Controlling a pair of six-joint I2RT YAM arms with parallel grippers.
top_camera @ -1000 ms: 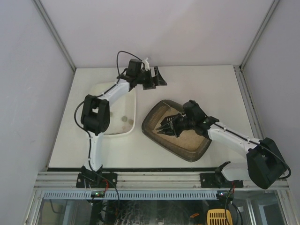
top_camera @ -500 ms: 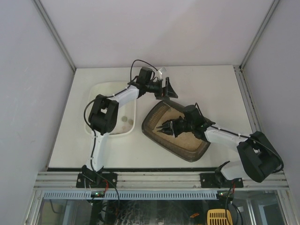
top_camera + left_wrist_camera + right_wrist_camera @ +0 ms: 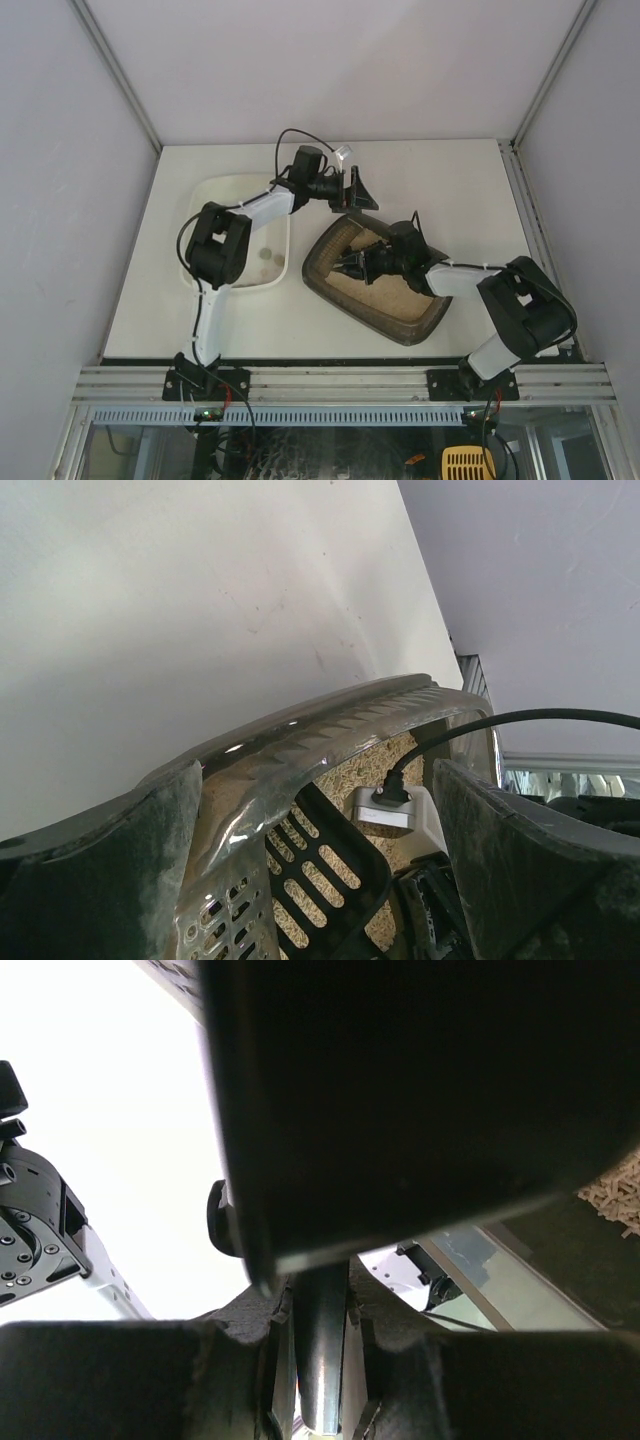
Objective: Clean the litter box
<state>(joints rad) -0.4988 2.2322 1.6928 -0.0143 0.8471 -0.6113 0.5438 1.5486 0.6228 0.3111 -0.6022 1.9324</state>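
Observation:
The dark brown-grey litter box (image 3: 425, 322) holds beige litter and lies mid-table, angled. My left gripper (image 3: 356, 190) is open at the box's far corner. In the left wrist view its fingers (image 3: 100, 880) stand wide apart with the box rim (image 3: 330, 720) between them. My right gripper (image 3: 372, 265) is inside the box, shut on the handle (image 3: 322, 1360) of a black slotted scoop (image 3: 348, 268). The scoop blade lies over the litter (image 3: 330, 875) and fills the top of the right wrist view (image 3: 420, 1090).
A plain white tray (image 3: 215, 190) sits left of the litter box with two small lumps (image 3: 266, 255) in it. The left arm reaches across that tray. Grey walls enclose the table on three sides.
My left gripper has swung right from above the white tray's far corner to the litter box's far rim. My right gripper has pushed the scoop a little toward the far end of the box.

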